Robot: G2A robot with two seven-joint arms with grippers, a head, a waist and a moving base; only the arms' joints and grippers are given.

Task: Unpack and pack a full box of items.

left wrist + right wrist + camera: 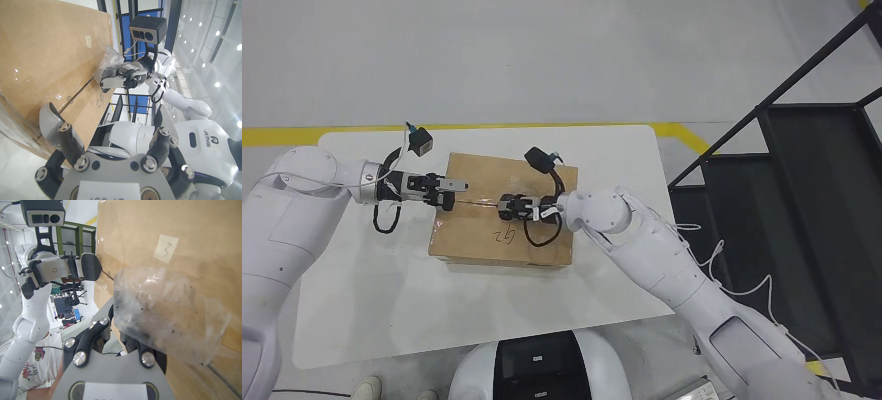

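Cardboard box (477,235), flaps closed, sits mid-tabletop (362,300), a little closer to the far edge. Over the middle of the lid's taped seam (480,201), the right gripper (502,207) is clamped on a crumpled clear plastic bag (162,313). Near the box's left edge, the left gripper (454,187) hangs at the same seam, fingers spread wide and holding nothing.
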